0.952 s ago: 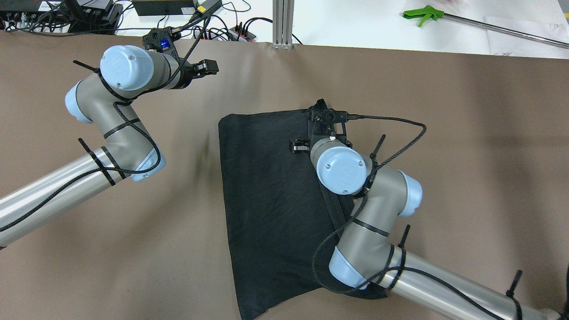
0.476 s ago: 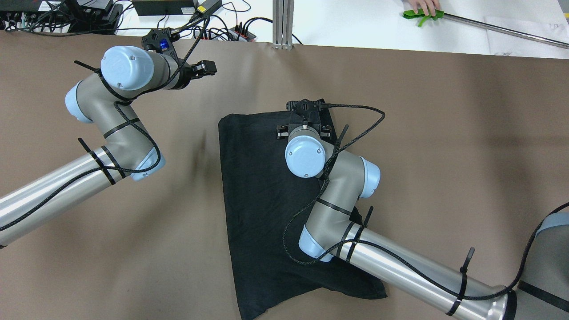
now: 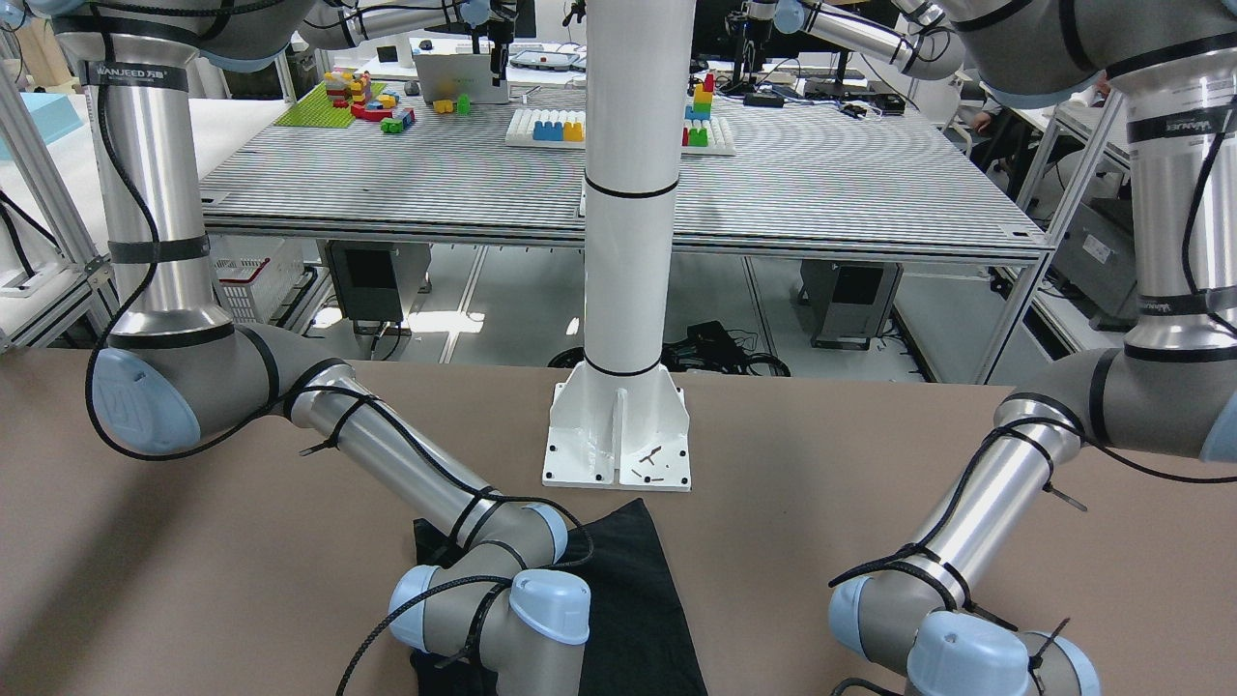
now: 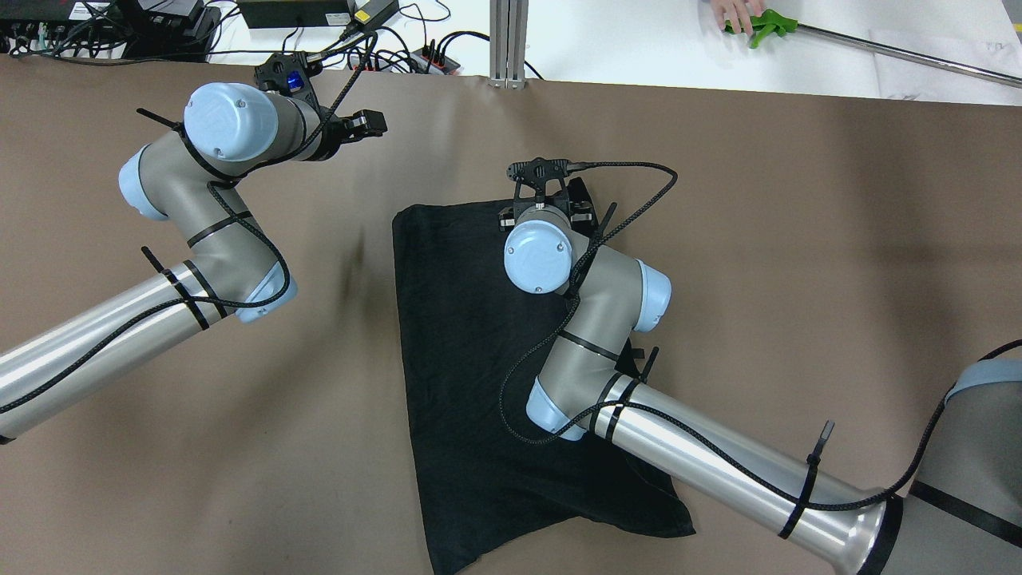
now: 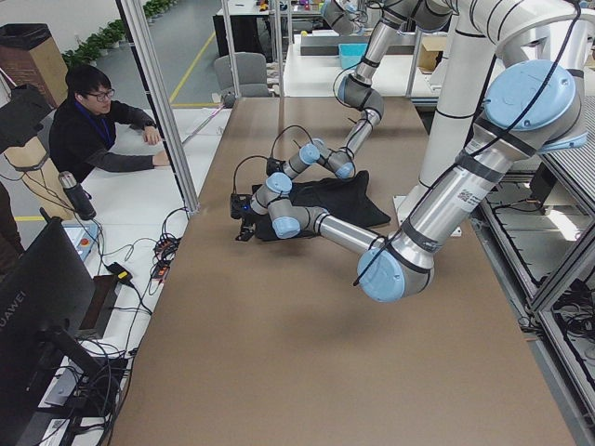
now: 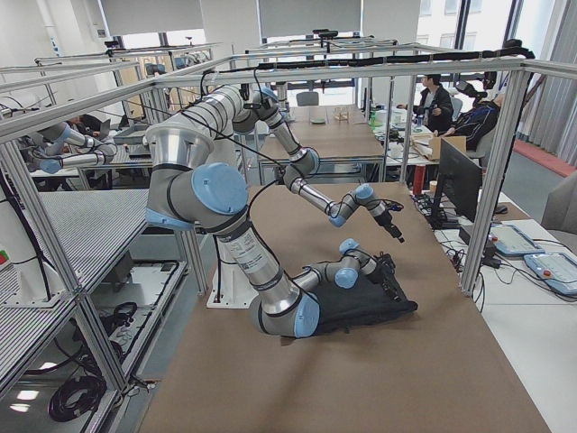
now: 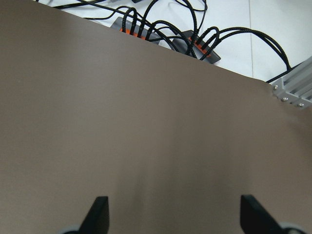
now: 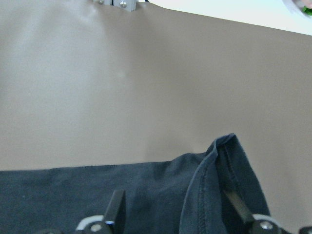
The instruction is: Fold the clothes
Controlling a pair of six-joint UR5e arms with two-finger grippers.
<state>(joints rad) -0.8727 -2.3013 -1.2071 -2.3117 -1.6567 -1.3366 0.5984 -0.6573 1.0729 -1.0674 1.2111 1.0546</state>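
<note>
Right gripper [image 8: 174, 195]: fingers [image 8: 117, 207] apart, gripping nothing, low over black garment [image 4: 471, 383]. Raised hemmed fold [image 8: 209, 180] lies between them, nearer one finger. Garment lies on brown table [image 4: 798, 239], below and behind these fingers, its far edge just ahead of fingertips.

Left gripper [image 7: 173, 201]: fingers wide apart, empty, over bare table, well apart from garment. Cables [image 7: 161, 24] past table edge ahead.

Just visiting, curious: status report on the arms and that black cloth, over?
Left gripper open over bare table. Right gripper open, low over raised far corner of black garment. Person's hand on green tool, off table.
</note>
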